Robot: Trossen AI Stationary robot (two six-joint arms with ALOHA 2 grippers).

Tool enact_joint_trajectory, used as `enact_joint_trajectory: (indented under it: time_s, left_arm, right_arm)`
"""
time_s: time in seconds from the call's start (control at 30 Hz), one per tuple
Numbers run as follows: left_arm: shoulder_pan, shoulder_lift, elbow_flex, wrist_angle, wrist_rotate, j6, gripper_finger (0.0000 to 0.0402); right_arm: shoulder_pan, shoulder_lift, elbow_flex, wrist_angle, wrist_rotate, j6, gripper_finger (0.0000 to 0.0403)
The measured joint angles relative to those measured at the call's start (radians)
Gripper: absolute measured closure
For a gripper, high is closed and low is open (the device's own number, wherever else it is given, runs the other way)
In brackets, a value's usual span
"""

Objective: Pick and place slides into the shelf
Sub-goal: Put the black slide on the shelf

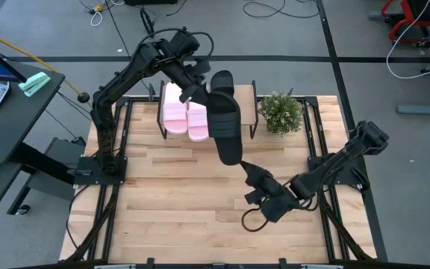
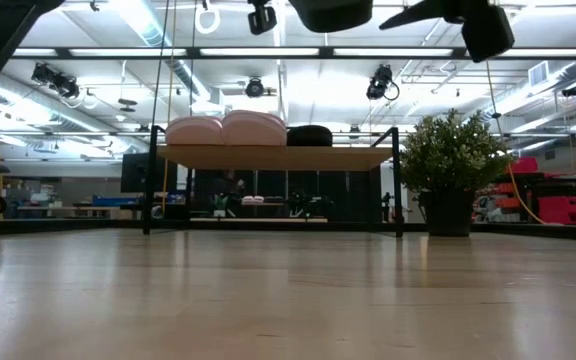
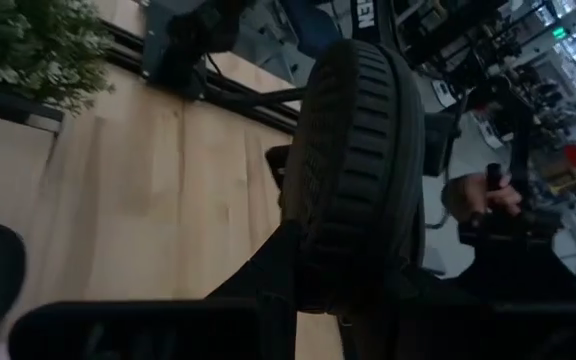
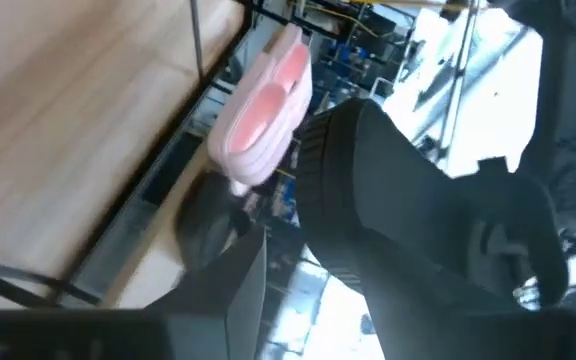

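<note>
Slides are going up one at a time, and the last black slide (image 1: 225,123) is in the air right now, carried high above the counter (image 1: 178,202) between the two arms. Left tool (image 1: 200,88) is clamped narrow on one end of it, up by the shelf; right tool (image 1: 248,170) reaches in at the other end, fingers set wider around the sole, but only the left is bearing the load so far. In the left wrist view the ribbed sole takes up the middle of the picture, turned toward the lens.

Up on the shelf (image 1: 248,96) the pale pink pair (image 1: 186,118) sits side by side at one end of the plank, with one black slide (image 2: 309,136) parked just beside them. From the low view there is bare plank between that black slide and the end near the potted plant (image 1: 281,112).

Step in hand, as I read it: placing the fourth slide. Its long axis runs from the shelf out toward the counter's open middle, slightly slanted. Which end is the toe I cannot tell.

Next move calls for closing the right tool on it and letting go with the left, then carrying it over that bare stretch, squaring it parallel with its mate, lowering sole-down, then letting go without nudging the neighbours or the plant.
</note>
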Motion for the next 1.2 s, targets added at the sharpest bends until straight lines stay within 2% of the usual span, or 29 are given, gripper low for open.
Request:
enact_joint_trajectory:
  time_s: [0.2,0.37,0.67,0.87,1.1,1.2]
  left_arm:
    - [-0.003,0.0,0.0,-0.01,0.01,-0.038,0.0341]
    - [0.002,0.0,0.0,-0.005,0.024,-0.09,0.0341]
    - [-0.019,-0.002,0.0,-0.006,0.013,-0.091,0.0342]
    - [-0.026,-0.002,0.0,-0.009,0.013,-0.11,0.0342]
    - [-0.043,-0.002,0.0,-0.021,0.007,-0.109,0.0342]
    - [-0.043,-0.002,0.0,-0.038,0.007,-0.108,0.0342]
  right_arm:
    - [0.028,0.055,0.005,0.016,0.026,0.027,0.0246]
    - [0.054,0.052,0.012,0.017,0.04,0.042,0.026]
    - [0.105,0.037,0.152,-0.015,0.019,0.01,0.0266]
    - [0.096,0.046,0.231,-0.045,-0.049,-0.081,0.0251]
    - [0.075,0.046,0.233,-0.063,-0.121,-0.08,0.0214]
    - [0.085,0.046,0.232,-0.061,-0.128,-0.025,0.019]
